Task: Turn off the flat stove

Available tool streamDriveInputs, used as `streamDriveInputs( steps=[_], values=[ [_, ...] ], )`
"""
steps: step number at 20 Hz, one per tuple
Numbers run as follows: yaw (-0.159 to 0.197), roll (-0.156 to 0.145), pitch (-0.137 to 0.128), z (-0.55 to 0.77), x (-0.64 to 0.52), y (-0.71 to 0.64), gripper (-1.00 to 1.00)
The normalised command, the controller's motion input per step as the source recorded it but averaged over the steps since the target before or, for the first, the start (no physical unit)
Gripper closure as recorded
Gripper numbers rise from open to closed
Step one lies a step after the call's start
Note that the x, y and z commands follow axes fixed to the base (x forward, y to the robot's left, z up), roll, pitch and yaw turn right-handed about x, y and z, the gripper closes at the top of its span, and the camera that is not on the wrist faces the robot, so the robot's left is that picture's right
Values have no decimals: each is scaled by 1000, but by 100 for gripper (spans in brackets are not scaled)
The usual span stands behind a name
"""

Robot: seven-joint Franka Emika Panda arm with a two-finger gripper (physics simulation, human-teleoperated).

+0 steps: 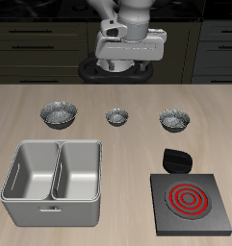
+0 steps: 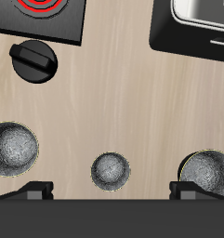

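The flat stove [image 1: 192, 203] is a low dark slab near the table's front edge, and its spiral burner [image 1: 188, 199] glows red. A dark round knob [image 1: 175, 159] with a bar across it sits just behind the stove's back edge. In the wrist view the stove [image 2: 44, 20], its red burner and the knob [image 2: 32, 60] show too. My gripper [image 1: 127, 65] hangs high over the table's back, far from the stove. Its fingers [image 2: 34, 191] stand wide apart, so the gripper [image 2: 112, 191] is open and empty.
Three small grey metal bowls stand in a row across the table's middle [image 1: 59, 114] [image 1: 117, 116] [image 1: 174, 118]; the middle one [image 2: 111, 169] lies under my gripper. A grey double-basin tray [image 1: 6, 187] stands beside the stove near the front edge.
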Motion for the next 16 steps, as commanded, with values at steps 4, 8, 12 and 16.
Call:
streamDriveInputs(
  steps=[4, 8, 12, 16],
  values=[
    [38, -30, 34, -85, 311, 197, -100],
    [20, 9, 22, 6, 233, 277, -100],
    [21, 7, 2, 27, 172, 220, -100],
    [32, 7, 1, 37, 183, 294, -100]
  ],
)
